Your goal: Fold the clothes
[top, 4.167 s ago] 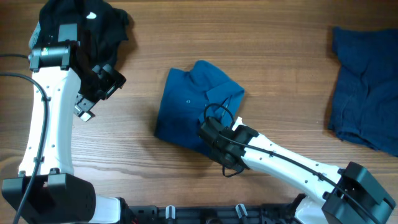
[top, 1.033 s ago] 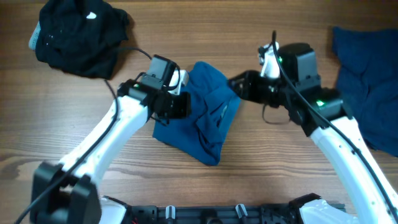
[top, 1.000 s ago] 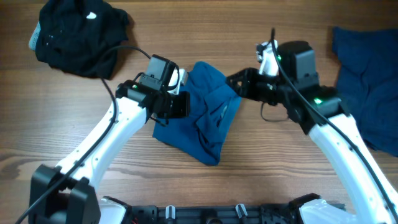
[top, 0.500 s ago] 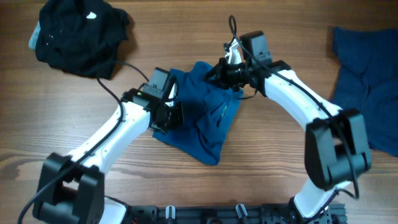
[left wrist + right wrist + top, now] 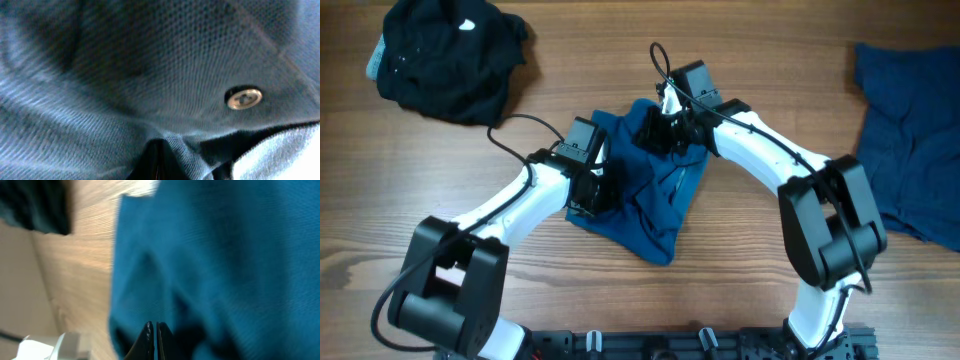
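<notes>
right arm (image 5: 760,148) now across blue shirt (image 5: 642,215)

The shirt (image 5: 640,200) lies in the middle of the table (image 5: 740,290). A pile (image 5: 450,55) lies at the far left corner and a garment (image 5: 910,140) at the right edge. The left gripper (image 5: 590,192) is on the shirt's left side. The right gripper (image 5: 655,130) is at its far edge, seemingly touching it.

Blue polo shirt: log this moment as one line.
blue polo shirt: bunched mid-table | left gripper: its left edge | right gripper: its far edge | grips: unclear
</notes>
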You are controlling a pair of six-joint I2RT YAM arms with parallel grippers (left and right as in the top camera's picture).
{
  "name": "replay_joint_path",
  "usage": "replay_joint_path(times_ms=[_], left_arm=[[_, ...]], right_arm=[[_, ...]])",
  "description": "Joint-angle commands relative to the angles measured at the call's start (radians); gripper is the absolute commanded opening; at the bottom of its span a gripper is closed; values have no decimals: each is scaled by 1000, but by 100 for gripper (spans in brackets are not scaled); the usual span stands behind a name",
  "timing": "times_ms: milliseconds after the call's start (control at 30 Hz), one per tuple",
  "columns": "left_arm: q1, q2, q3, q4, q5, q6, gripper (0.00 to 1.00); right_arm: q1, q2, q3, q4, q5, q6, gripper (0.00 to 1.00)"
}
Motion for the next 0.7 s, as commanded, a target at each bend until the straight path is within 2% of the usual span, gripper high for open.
replay_joint_path(times_ms=[0,433,667], left_arm=[[2,57,-8,-7,35,-21,4],[-6,58,-20,-54,35,-21,4],[-10,58,-95,-41,35,-20,4]], right_arm=[[-2,58,22,0,80,-11,5],[-97,87,22,26,209,-15,4],[-132,87,22,56,209,-35,4]])
